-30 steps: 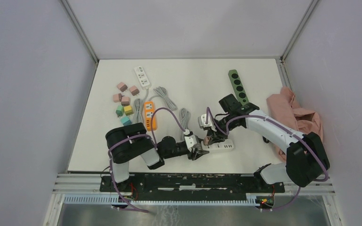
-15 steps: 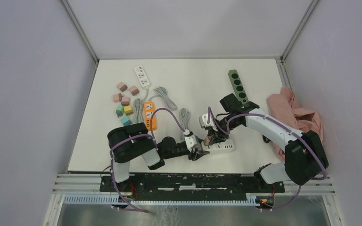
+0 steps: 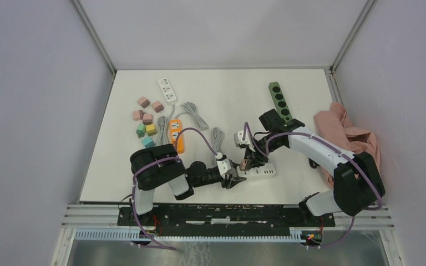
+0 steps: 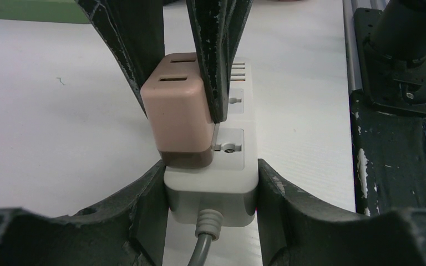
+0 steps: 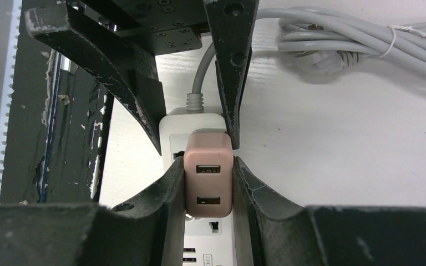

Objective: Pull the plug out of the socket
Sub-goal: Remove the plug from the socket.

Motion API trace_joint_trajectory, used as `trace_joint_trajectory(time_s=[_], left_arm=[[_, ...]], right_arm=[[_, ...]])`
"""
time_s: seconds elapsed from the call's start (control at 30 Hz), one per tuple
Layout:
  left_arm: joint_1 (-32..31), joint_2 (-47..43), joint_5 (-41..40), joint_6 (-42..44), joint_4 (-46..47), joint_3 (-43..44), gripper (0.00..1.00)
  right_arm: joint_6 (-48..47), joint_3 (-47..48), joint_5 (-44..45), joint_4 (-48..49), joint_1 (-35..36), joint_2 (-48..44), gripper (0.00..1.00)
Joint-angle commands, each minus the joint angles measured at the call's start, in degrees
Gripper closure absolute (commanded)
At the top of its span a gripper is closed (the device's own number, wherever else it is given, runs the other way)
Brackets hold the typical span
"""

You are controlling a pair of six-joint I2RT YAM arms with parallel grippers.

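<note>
A white power strip (image 3: 258, 173) lies near the table's front edge. It shows in the left wrist view (image 4: 211, 185) and the right wrist view (image 5: 209, 235). A pink plug (image 3: 245, 164) with two USB ports sits in its socket; it shows too in the left wrist view (image 4: 177, 116) and the right wrist view (image 5: 208, 177). My left gripper (image 3: 234, 178) (image 4: 211, 194) is shut on the strip's cable end. My right gripper (image 3: 249, 160) (image 5: 208, 185) is shut on the plug's sides from above.
A bundled grey cable (image 5: 366, 44) lies beside the strip. An orange strip (image 3: 176, 136), a white strip (image 3: 167, 90), a green strip (image 3: 280, 101), several small coloured plugs (image 3: 147, 124) and a pink cloth (image 3: 346, 138) lie around.
The right arm's wrist has shifted slightly; the plug and strip stay in the same place, both grippers still closed on them.
</note>
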Motion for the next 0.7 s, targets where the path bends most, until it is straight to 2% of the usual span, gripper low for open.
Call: trace_joint_trajectory(time_s=[0.0, 0.13, 0.27, 0.33, 0.4, 0.67], left_arm=[[0.48, 1.50, -1.71, 0.65, 2.57, -0.73, 0.97], [0.50, 1.60, -1.12, 0.59, 2.53, -0.46, 0.97], [0.53, 1.71, -0.97, 0.48, 2.49, -0.26, 0.97], [0.48, 1.95, -1.10, 0.41, 2.51, -0.21, 0.97], [0.55, 2.18, -1.33, 0.34, 2.67, -0.28, 0.97], [0.81, 3.24, -1.37, -0.71, 3.34, -0.30, 0.97]], right_arm=[[-5.79, 1.63, -3.34, -4.22, -2.94, -3.82, 1.00], [-11.72, 0.04, -7.21, -7.79, -0.75, -4.07, 1.00], [-4.66, 0.54, -9.06, -3.52, 1.36, -3.08, 1.00], [0.52, 1.31, -8.95, -0.66, 1.22, -2.81, 1.00], [1.78, 2.56, -8.85, -1.03, -0.17, -2.64, 1.00], [-11.64, 7.42, -8.76, -17.31, -7.70, -3.67, 1.00]])
